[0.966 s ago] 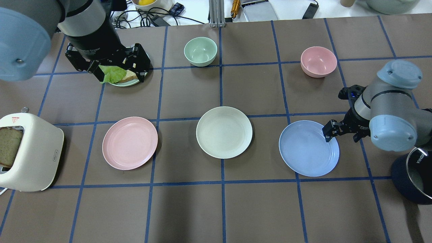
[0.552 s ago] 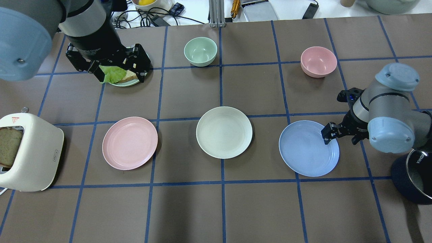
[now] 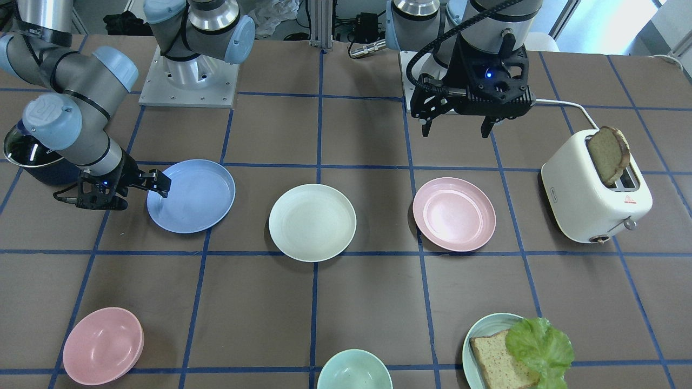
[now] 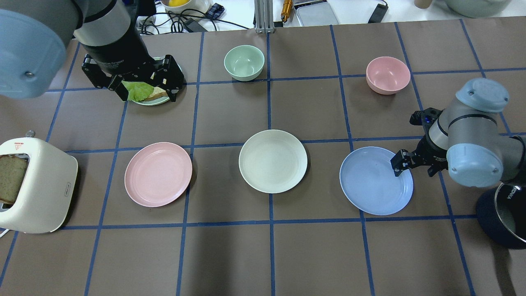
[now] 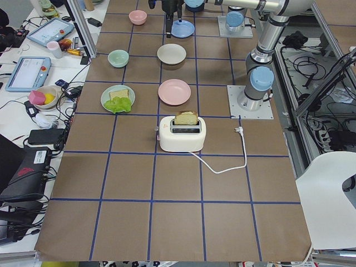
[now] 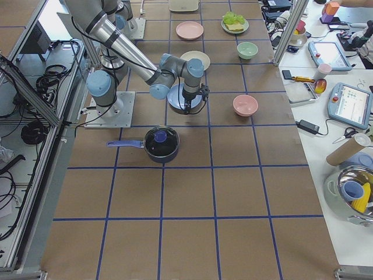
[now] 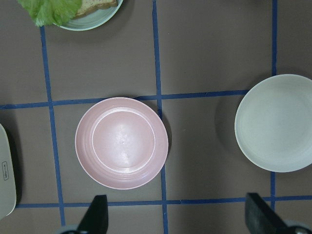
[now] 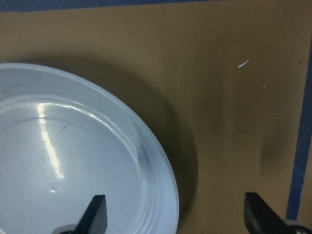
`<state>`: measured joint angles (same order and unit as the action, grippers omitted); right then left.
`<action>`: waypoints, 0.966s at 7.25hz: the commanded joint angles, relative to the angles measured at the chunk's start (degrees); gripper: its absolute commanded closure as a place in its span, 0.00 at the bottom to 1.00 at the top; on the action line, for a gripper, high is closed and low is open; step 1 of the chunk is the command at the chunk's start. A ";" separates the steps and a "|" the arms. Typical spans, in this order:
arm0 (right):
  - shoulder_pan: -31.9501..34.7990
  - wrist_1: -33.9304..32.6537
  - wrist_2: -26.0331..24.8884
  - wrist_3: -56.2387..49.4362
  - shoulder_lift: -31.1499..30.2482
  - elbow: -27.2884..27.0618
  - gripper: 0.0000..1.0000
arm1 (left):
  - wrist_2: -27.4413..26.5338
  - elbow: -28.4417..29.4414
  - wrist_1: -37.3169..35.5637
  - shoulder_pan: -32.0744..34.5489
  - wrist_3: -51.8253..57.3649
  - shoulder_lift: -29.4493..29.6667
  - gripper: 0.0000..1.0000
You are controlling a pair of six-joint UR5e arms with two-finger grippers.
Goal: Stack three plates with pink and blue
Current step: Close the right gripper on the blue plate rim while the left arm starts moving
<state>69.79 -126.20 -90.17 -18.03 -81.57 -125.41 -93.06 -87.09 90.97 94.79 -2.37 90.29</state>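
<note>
R tool (image 4: 413, 169) spread wide, straddling R rim of blue plate (image 4: 370, 187), one tip over plate, other over tabletop (image 4: 312, 255), cream plate (image 4: 273, 161) mid row, pink plate (image 4: 158, 174) at L, all three apart, flat, L tool (image 3: 455, 130) spread, high above tabletop

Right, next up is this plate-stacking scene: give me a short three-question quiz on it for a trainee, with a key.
1. True or false: the round pink plastic plate, the round cream-white plastic plate and the round light blue plastic plate lie apart in a row, none stacked.
2. Whose rim does the open right gripper straddle? A pink plate; B cream-white plate; C light blue plate.
3. Fill in: the brown bread slice stands in the white ____.
Key: 1 true; 2 C; 3 toaster.
</note>
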 commanded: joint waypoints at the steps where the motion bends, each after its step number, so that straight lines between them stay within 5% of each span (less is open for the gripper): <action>1: 0.00 -0.01 0.00 0.01 0.00 -0.01 0.00 | -0.02 -0.01 0.00 -0.05 0.00 -0.03 0.00; 5: -0.09 -0.09 0.61 0.01 0.09 -0.01 0.00 | 0.76 -1.49 -2.44 -0.05 -0.53 3.29 0.00; 7: -0.09 -0.10 0.70 0.01 0.27 -0.01 0.00 | 1.47 -11.11 -16.71 0.04 0.08 6.29 0.00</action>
<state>69.70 -126.32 -89.57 -18.02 -81.39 -125.42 -92.13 -92.70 82.18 94.80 -2.64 94.91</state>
